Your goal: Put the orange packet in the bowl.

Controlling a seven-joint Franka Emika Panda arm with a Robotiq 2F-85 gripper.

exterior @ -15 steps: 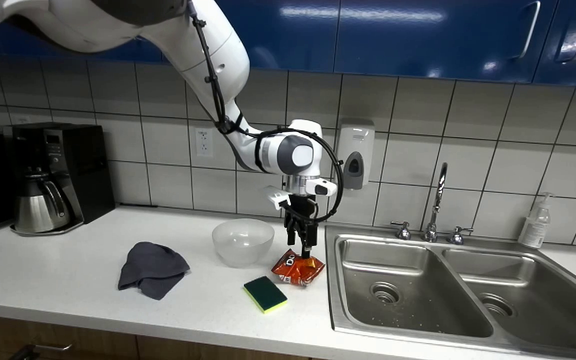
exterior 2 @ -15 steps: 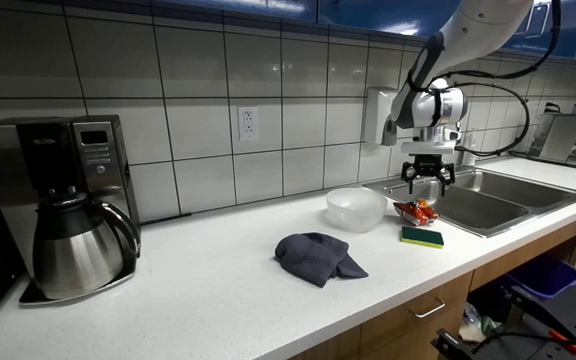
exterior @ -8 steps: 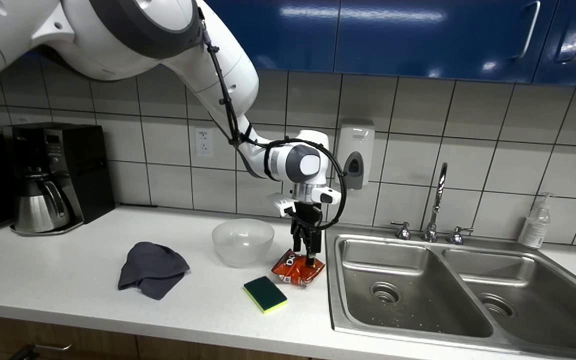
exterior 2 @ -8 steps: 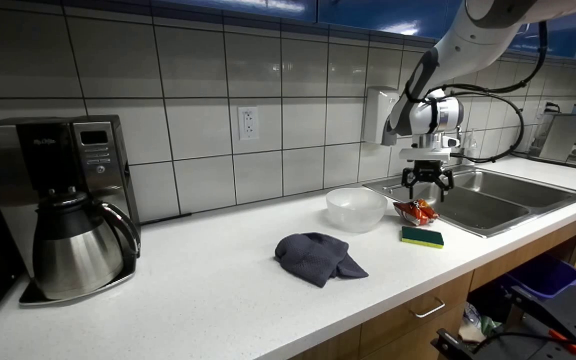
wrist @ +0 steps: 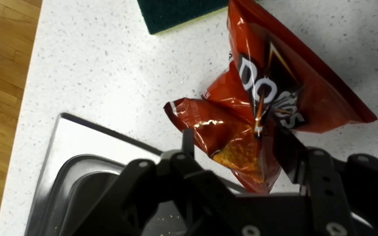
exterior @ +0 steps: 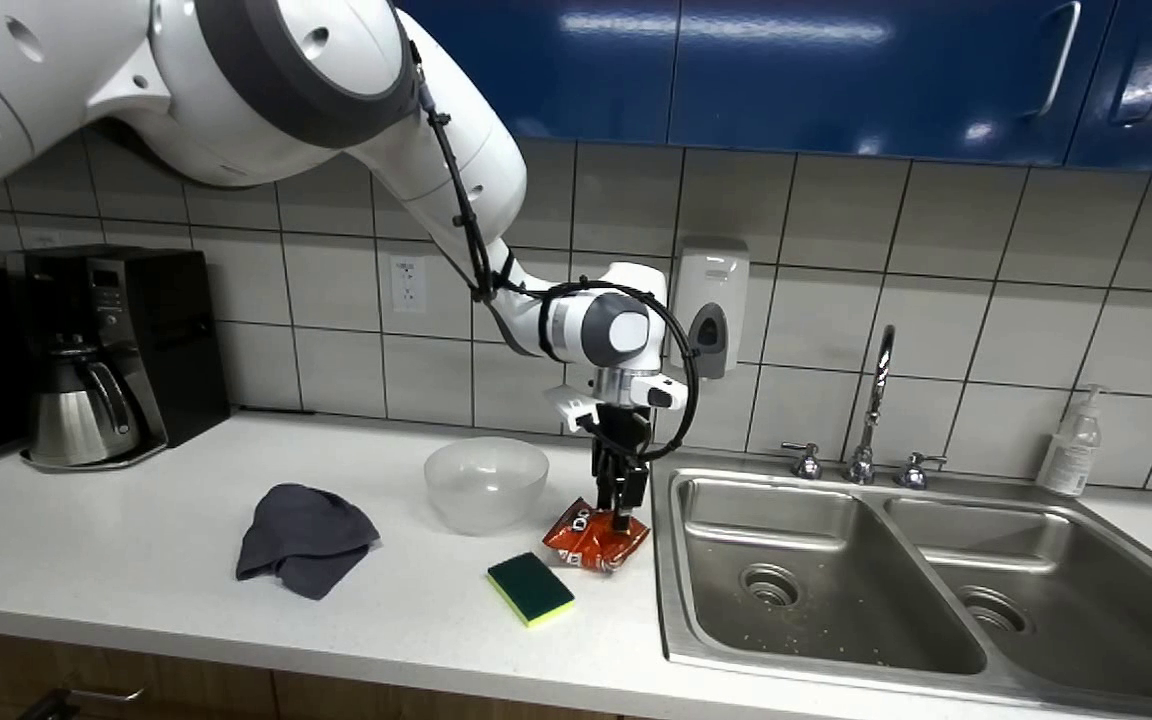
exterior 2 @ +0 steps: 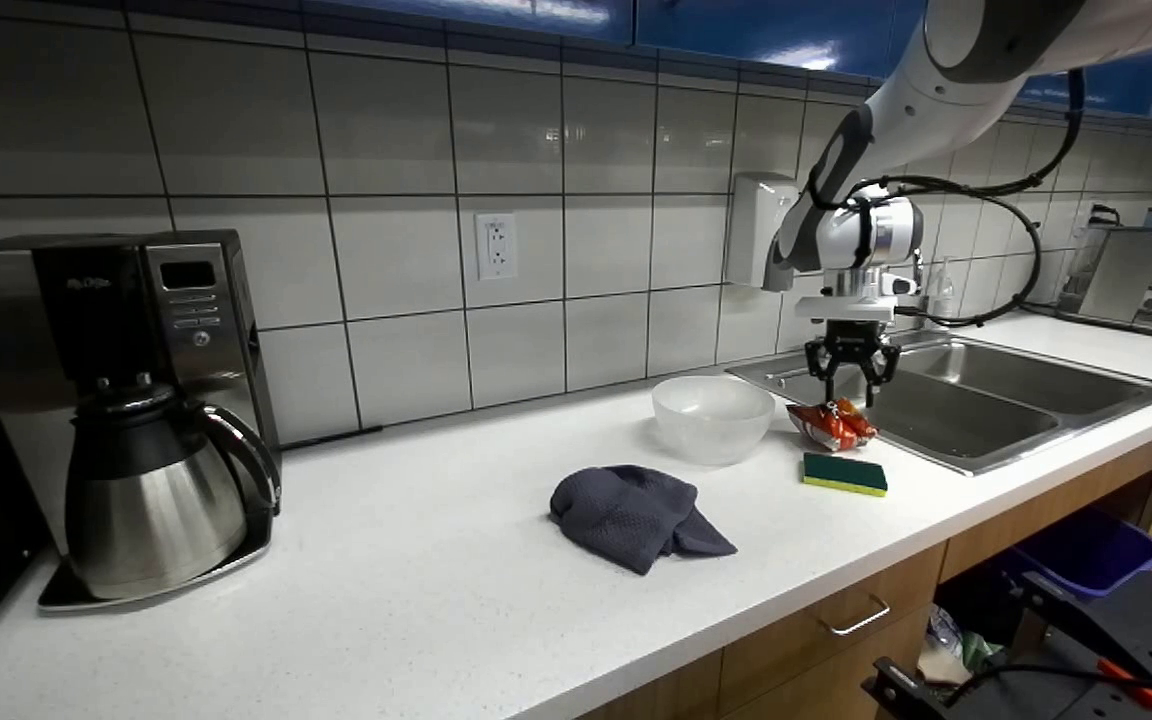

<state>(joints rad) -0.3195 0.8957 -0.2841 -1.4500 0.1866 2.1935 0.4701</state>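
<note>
The orange-red chip packet (exterior: 586,545) lies crumpled on the counter between the bowl and the sink; it also shows in an exterior view (exterior 2: 826,430) and the wrist view (wrist: 221,121). The frosted bowl (exterior: 484,490) stands upright beside it and shows in both exterior views (exterior 2: 711,425); it is out of the wrist view. My gripper (exterior 2: 850,402) points down at the packet. In the wrist view my gripper (wrist: 235,136) is partly open, with one finger on each side of the packet's near end. A gap shows between the left finger and part of the packet. Contact is unclear.
A green and yellow sponge (exterior: 530,588) lies just in front of the packet. The steel sink rim (exterior: 669,600) is close on the right. A dark cloth (exterior: 306,540) lies left of the bowl. A soap dispenser (exterior: 712,310) hangs behind the arm.
My gripper has moved down and slightly right onto the packet in an exterior view. Its fingers have come closer together. The packet and bowl have not visibly moved.
</note>
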